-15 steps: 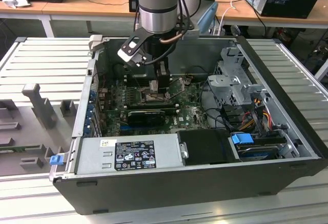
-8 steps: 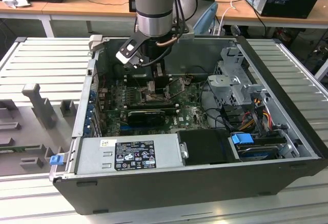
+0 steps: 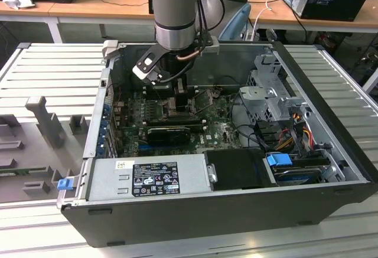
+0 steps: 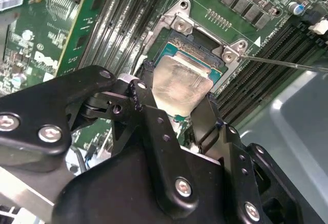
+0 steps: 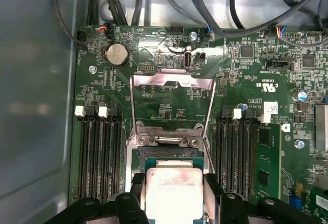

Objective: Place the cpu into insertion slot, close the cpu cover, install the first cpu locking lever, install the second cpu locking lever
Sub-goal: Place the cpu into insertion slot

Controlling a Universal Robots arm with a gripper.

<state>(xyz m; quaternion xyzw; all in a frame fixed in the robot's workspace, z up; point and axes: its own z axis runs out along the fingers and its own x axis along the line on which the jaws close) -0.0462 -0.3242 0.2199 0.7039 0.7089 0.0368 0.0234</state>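
The end effector (image 5: 174, 184) is clamped on the cpu (image 5: 174, 193): in both wrist views its two black fingers (image 4: 139, 92) press on opposite edges of the chip. The pale silver face of the chip is turned up. The cpu is right over the insertion slot (image 5: 154, 158), and in the second wrist view a strip of the socket's pin field (image 4: 177, 44) is visible past the far edge of the chip. I cannot tell whether the chip already lies flat in the socket or is a little above it.

The cpu cover (image 5: 148, 78) is open. In the first wrist view it is swung back from the socket on its hinge, and the green motherboard (image 5: 246, 90) is seen through its square window. A thin locking lever (image 4: 287, 63) stands free at one corner of the socket frame, not hooked down. Rows of black memory slots (image 5: 97, 152) run on both sides of the socket, and a round coin battery (image 5: 117, 54) sits beyond the cover.

In the exterior view the arm (image 3: 176, 10) reaches down into the open computer case (image 3: 331, 169), which lies on a grey ribbed tabletop (image 3: 53, 69). A black finned card (image 3: 168, 133) and a grey power supply (image 3: 147, 178) are nearer to the camera than the socket.
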